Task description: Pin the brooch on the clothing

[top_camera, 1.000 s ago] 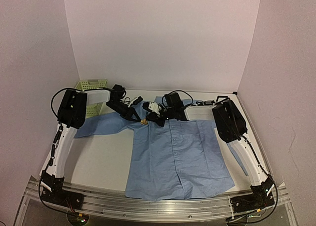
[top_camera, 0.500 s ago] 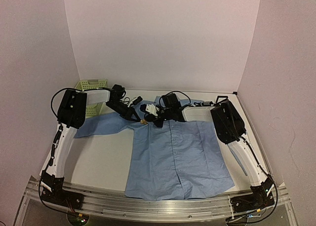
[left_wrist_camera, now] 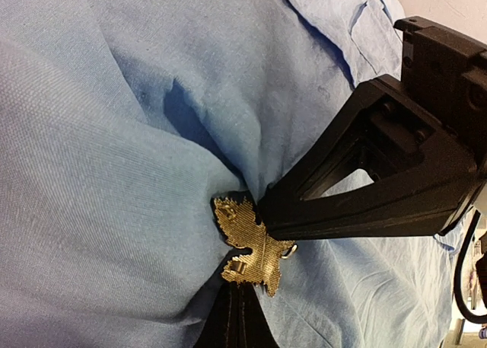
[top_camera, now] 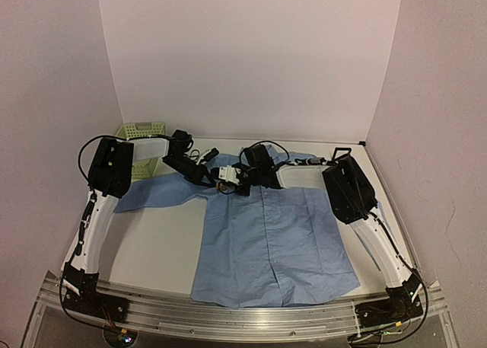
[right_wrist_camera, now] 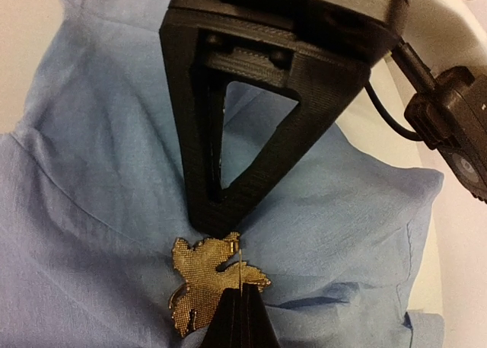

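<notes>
At far-centre of the table, both grippers meet tip to tip. R gripper: fingers pinched fully together on the lower edge of the brooch, no gap btwn them. A thin pin stands up from the tips across the brooch's face. L gripper: also closed tight, no gap. Its tips sit at the opposite edge of the brooch, w/ the cloth bunched and creased right there, so it looks clamped on a fold of the shirt. Can't fully rule out that it nips the brooch rim too.

Brooch is gold mesh w/ a ragged, leaf-like outline, lying flat against the blue fabric btwn the two sets of tips and touching both. Folds fan out from that spot. From the top view it's too small to make out. The meeting point is on the shirt's upper L side, near the collar.

Shirt lies spread front-up, hem toward the arm bases, one sleeve stretched out to the L under the L arm. Pale green basket sits in the far L corner, apart from the shirt body.
</notes>
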Controlling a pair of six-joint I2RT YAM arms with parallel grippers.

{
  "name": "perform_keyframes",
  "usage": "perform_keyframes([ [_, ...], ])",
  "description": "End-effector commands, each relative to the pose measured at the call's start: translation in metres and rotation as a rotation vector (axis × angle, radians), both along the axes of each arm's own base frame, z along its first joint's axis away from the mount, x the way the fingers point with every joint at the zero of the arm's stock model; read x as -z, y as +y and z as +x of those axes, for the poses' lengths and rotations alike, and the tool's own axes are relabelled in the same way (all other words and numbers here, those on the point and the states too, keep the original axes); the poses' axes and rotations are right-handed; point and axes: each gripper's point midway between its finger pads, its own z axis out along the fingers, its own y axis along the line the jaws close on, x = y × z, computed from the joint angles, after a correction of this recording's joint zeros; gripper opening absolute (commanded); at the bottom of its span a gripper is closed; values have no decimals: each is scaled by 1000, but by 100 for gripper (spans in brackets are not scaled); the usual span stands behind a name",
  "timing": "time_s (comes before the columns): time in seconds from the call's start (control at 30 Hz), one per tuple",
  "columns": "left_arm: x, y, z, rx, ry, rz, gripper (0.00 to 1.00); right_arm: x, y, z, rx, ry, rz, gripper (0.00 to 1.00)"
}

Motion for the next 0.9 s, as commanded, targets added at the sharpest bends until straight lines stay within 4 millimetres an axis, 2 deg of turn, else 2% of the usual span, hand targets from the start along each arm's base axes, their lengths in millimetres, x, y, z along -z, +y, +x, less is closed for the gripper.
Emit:
perform_keyframes([
  [0.0, -26, -1, 6, -3, -43, -27, 0, 33, -9, -12, -40, -18, -150, 0],
  [0.23, -30, -4, 9, 14, -60, -49, 0, 42, -15, -12, -79, -90, -244, 0],
  [0.43, -44, -6, 12, 27, -74, -71, 0, 49, -18, -15, -105, -119, -299, 0],
  [0.57, -49, 3, 14, 2, -45, -78, 2, 53, -21, -15, -114, -134, -330, 0],
  [0.67, -42, 11, 10, -3, -40, -49, 2, 57, -25, -17, -120, -139, -355, 0],
  [0.77, -44, 15, 7, 18, -65, -39, 6, 64, -25, -21, -124, -131, -369, 0],
  [0.87, -53, 15, 8, 87, -170, -45, 15, 64, -19, -25, -119, -120, -356, 0],
])
